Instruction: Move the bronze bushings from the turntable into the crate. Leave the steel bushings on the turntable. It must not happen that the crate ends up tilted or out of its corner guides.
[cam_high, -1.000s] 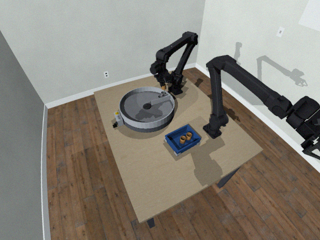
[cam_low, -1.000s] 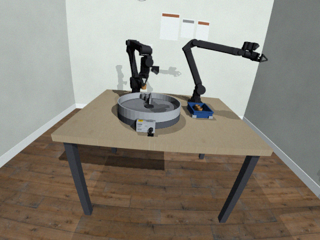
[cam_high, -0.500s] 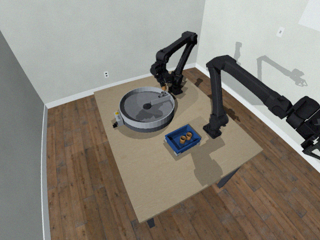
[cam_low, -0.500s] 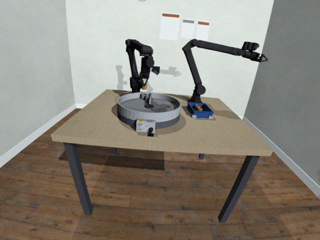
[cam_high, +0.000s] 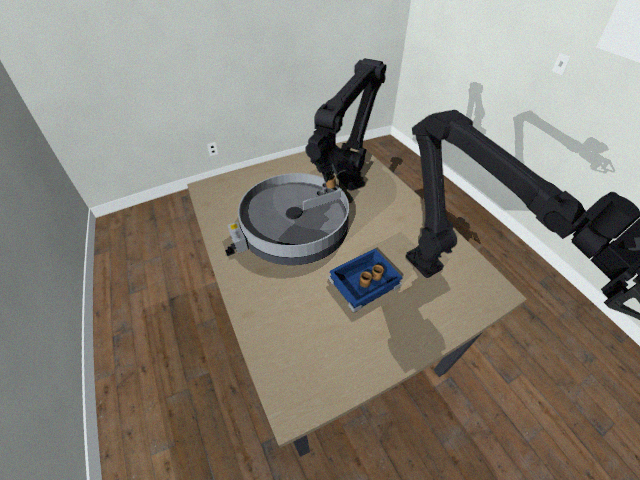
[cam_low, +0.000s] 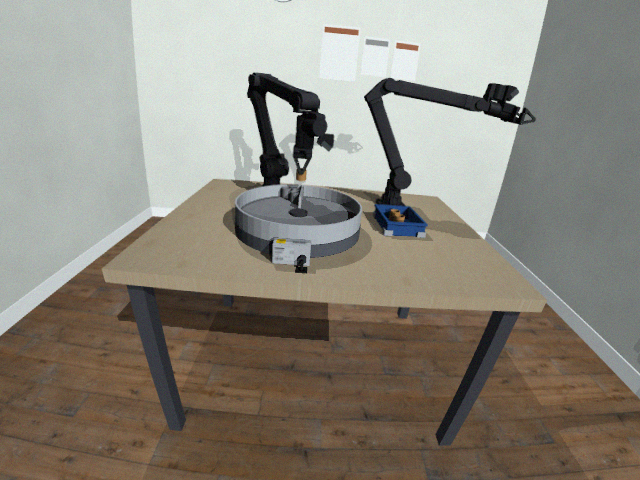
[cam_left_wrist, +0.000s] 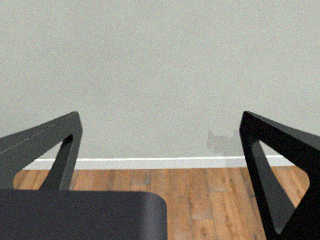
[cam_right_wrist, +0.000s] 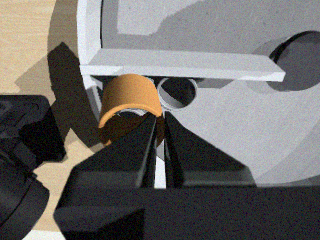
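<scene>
Right hand (cam_high: 331, 178) (cam_low: 301, 170) (cam_right_wrist: 160, 115): nearly shut, with the wall of a bronze bushing (cam_high: 330, 183) (cam_low: 301, 175) (cam_right_wrist: 131, 92) seemingly pinched between the fingertips.
Held bushing: carried above the edge of the turntable (cam_high: 294, 251) (cam_low: 297, 232) (cam_right_wrist: 88, 30), off to one side of the fingers in the wrist view.
Left hand (cam_low: 530, 117) (cam_left_wrist: 160, 117): spread wide with nothing in it, held out beyond the table (cam_high: 289, 335) (cam_low: 180, 258).
Steel bushing (cam_high: 321, 192) (cam_right_wrist: 161, 97): seen beside the light vane (cam_high: 321, 199) (cam_low: 300, 198) (cam_right_wrist: 185, 65); to be left on the turntable.
Crate (cam_high: 368, 298) (cam_low: 402, 227): apparently level and seated in its corner guides (cam_high: 353, 308) (cam_low: 388, 233), with two bronze bushings inside.
Lift: best made straight up until rim, vane and steel are all cleared, since a low sideways sweep could knock the bushing loose.
Grip: the wall pinch should be kept firm and the travel smooth, as the load hangs off-centre and may swing or twist.
Lowering: should be done over free crate floor, inside the walls, without pressing on the rim.
Release: best given close to the floor, followed by a vertical withdrawal, so the crate is not dragged or tipped.
</scene>
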